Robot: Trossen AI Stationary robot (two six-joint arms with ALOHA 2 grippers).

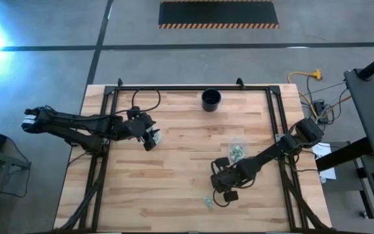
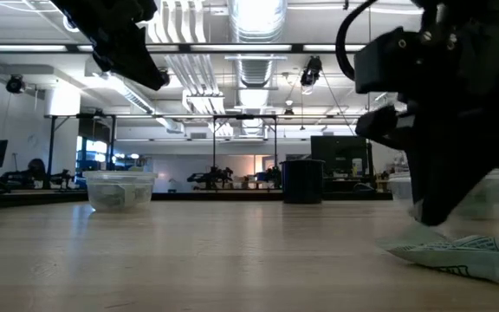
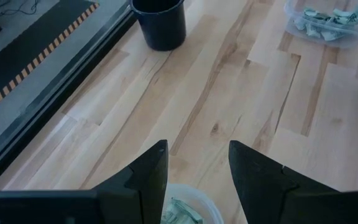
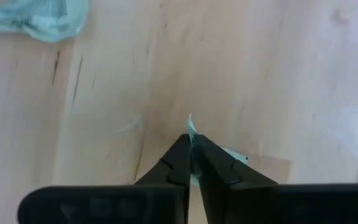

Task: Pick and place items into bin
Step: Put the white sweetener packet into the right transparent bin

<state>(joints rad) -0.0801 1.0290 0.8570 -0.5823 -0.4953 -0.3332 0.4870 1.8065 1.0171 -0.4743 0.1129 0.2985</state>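
The right gripper [image 4: 191, 146] is seen down at the table [image 1: 187, 162], its fingers pinched together on a packet [image 4: 191, 127], whose pale corner sticks out past the tips. A second packet [image 4: 33, 18] lies on the wood ahead of it, well apart. The left gripper [image 3: 194, 168] is held partly open with nothing between its fingers, directly over a clear tub [image 3: 188, 208] with packets inside.
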